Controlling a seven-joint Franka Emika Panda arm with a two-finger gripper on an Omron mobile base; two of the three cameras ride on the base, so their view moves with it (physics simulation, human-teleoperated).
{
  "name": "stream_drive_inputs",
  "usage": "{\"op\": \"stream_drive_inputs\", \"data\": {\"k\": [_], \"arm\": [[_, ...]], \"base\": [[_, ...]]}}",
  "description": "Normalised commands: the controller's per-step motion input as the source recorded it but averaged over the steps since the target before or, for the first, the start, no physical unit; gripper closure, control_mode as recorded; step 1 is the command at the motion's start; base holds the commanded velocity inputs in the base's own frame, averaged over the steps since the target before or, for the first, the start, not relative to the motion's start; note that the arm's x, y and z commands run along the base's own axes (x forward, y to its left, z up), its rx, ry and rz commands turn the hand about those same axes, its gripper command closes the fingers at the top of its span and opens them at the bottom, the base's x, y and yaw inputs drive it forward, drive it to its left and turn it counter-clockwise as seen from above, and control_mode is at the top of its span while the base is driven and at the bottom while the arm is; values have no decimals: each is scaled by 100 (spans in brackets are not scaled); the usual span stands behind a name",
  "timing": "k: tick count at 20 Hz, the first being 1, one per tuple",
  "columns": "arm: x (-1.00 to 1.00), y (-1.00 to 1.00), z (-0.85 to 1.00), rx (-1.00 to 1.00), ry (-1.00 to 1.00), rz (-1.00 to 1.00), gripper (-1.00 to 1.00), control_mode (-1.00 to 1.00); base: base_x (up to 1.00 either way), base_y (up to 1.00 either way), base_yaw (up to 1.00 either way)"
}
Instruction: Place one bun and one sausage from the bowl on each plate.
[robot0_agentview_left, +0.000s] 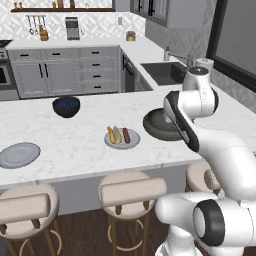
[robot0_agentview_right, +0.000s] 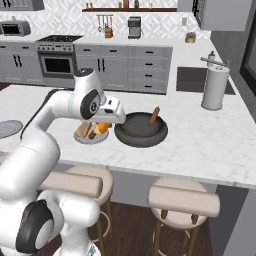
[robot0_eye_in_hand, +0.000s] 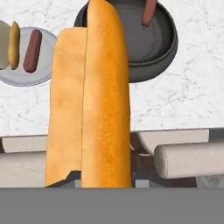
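Gripping a golden-orange bun (robot0_eye_in_hand: 94, 100) close to the hand camera, the gripper (robot0_eye_in_hand: 105, 177) is clamped tight on its lower end, with the bun's long axis running straight away from the hand, up the hand view toward the counter beyond. In the right base view the bun's orange end (robot0_agentview_right: 102, 128) peeks out beneath the white wrist, above the near plate.

That light-grey plate (robot0_agentview_left: 111, 143) sits on the marble counter (robot0_agentview_left: 75, 150) just beside the wide dark bowl (robot0_agentview_right: 140, 139), on its left as seen from the stools. It carries a bun (robot0_agentview_left: 116, 134) and a red-brown sausage (robot0_agentview_left: 126, 135) lying side by side, their long axes parallel and pointing roughly across the counter, away from the stools.

One sausage (robot0_agentview_right: 154, 115) leans inside the bowl, its upper end propped against the far rim, tilted up and away.

A second light-grey plate (robot0_agentview_left: 19, 154) lies well apart to the left, near the counter's front edge. A smaller blue-black bowl (robot0_agentview_left: 66, 106) stands farther back on the counter. Three padded stools (robot0_agentview_left: 131, 192) are tucked under the counter's near side.
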Motion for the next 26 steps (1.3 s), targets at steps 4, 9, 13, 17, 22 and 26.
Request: {"op": "stream_drive_inputs", "data": {"k": [4,9,13,17,22,26], "arm": [[-43,2,-1,0,7,12,100,-100],[-1,0,-4,0,5,0,100,-100],[0,11,-3,0,0,0,100,-100],[0,14,-3,0,0,0,100,100],[0,0,0,0,0,0,100,100],[0,0,0,0,0,0,100,100]], "base": [[0,0,0],[0,0,0],[0,0,0],[0,71,0],[0,100,0],[0,100,-2]]}}
